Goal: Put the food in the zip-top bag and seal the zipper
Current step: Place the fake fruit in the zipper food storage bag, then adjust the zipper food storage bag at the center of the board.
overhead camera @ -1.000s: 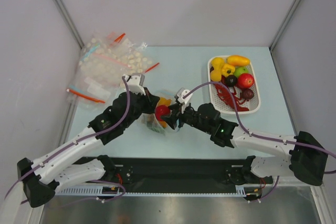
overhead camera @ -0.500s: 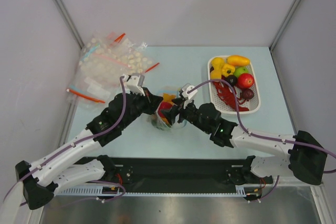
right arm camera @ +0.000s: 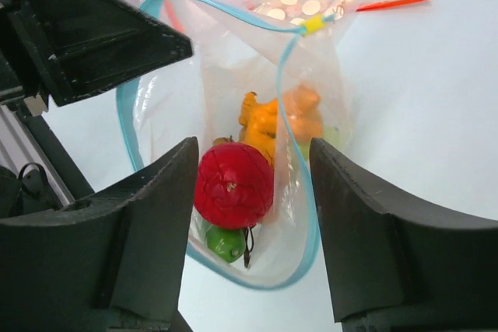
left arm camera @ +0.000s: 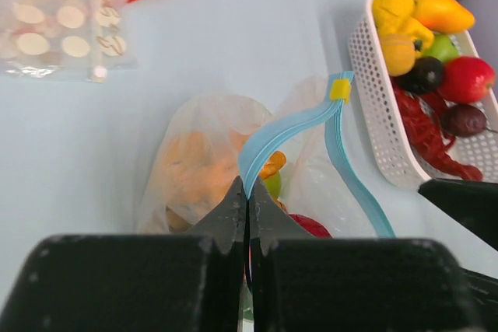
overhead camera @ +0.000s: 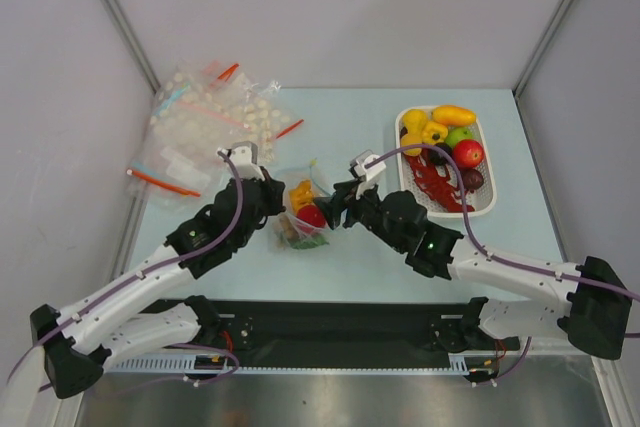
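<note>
The zip-top bag (overhead camera: 300,209) lies mid-table with its mouth held open. My left gripper (left arm camera: 247,192) is shut on the light blue zipper (left arm camera: 296,122) at the mouth's left side and lifts it. Food lies inside the bag: a red fruit (right arm camera: 233,184), a small green piece (right arm camera: 226,244) and orange-yellow pieces (right arm camera: 268,122). My right gripper (right arm camera: 253,149) hangs open just above the bag's mouth with nothing held; the red fruit lies below, between its fingers. In the top view, the right gripper (overhead camera: 336,209) is just right of the bag.
A white tray (overhead camera: 490,172) at the right holds more food: a yellow mango (overhead camera: 454,114), a red apple (overhead camera: 467,153), dark purple pieces and a red crayfish-like toy. A heap of other clear bags (overhead camera: 205,127) with red strips lies at the back left.
The right gripper rose slightly above the red fruit in the bag. The left gripper, still gripping the zipper, shifted slightly left and back.
</note>
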You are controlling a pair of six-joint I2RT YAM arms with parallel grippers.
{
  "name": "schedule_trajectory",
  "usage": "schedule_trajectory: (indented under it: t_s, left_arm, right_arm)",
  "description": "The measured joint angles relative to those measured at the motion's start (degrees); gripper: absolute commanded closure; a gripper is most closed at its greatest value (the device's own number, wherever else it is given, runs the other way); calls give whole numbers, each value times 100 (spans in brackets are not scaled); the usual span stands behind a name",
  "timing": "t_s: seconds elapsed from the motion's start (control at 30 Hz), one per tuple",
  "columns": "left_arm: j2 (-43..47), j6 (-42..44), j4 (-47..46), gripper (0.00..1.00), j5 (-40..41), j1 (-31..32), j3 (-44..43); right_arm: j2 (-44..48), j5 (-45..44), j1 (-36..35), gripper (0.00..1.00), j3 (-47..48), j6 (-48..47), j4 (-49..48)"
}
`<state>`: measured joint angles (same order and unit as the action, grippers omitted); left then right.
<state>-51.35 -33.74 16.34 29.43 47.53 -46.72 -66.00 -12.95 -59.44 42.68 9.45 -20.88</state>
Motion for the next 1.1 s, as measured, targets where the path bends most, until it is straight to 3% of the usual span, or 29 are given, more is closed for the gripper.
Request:
schedule_trajectory:
  t_s: [0.57,0.83,1.1]
  left_arm:
    - [723,-236,289,100,1117,0,11]
    - [710,-234,306,99,1134,0,11]
    - [616,-229,236,98,1064,0,11]
  right_arm:
    - [-1270,-90,173,39,1222,750,1700]
    - [-1410,1036,459,43,1196,981,1495]
    - [-1405,1397,400,48,1154,984,1283]
